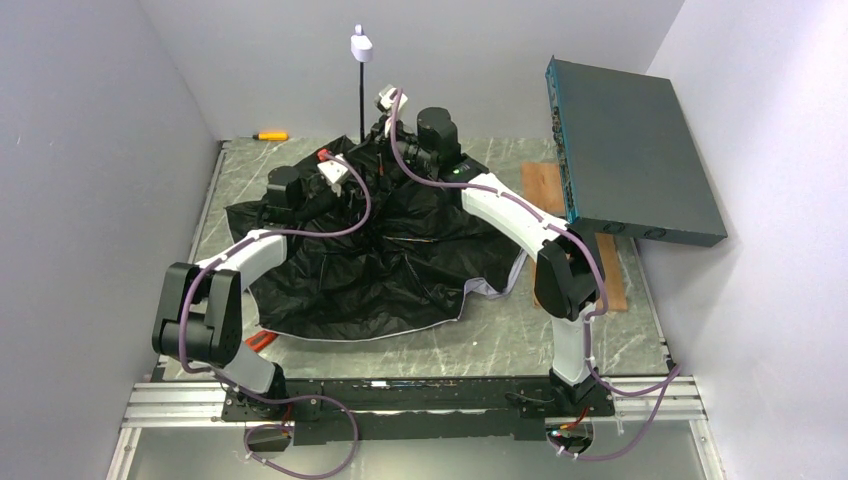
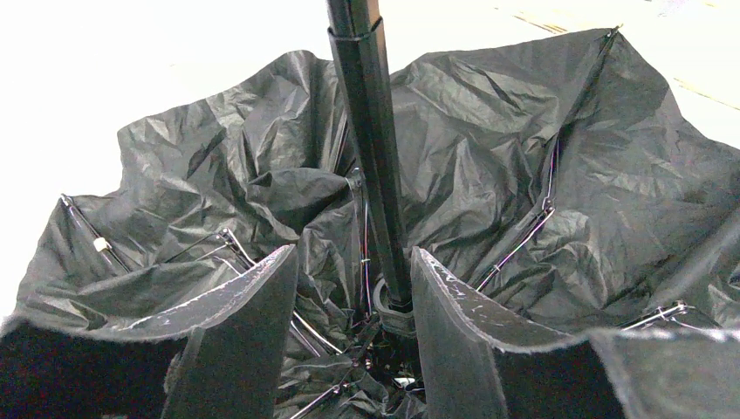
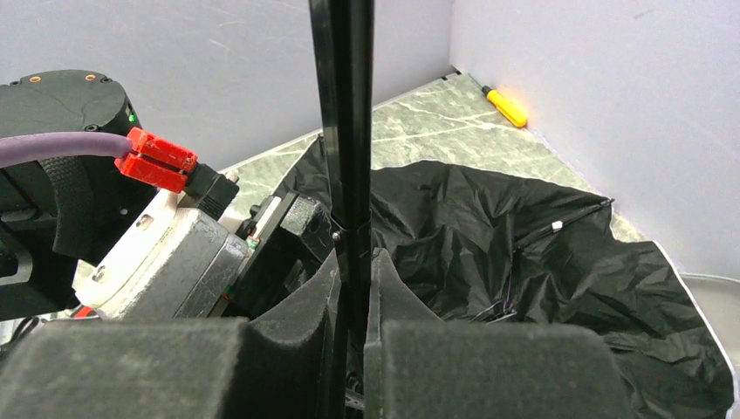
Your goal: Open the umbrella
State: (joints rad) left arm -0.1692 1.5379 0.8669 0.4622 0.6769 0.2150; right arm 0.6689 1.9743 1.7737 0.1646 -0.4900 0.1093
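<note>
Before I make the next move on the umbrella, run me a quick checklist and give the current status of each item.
1. Right gripper clamped on the shaft: ok.
2. Left gripper lined up, one jaw on each side of the shaft by the runner: ok.
3. Left gripper gripping anything: not ok, the jaws are apart with gaps on both sides.
4. Shaft upright with the handle on top: ok.
5. Canopy stretched open: not ok, it is slack and crumpled.
6. Ribs untangled at the hub: cannot tell.
</note>
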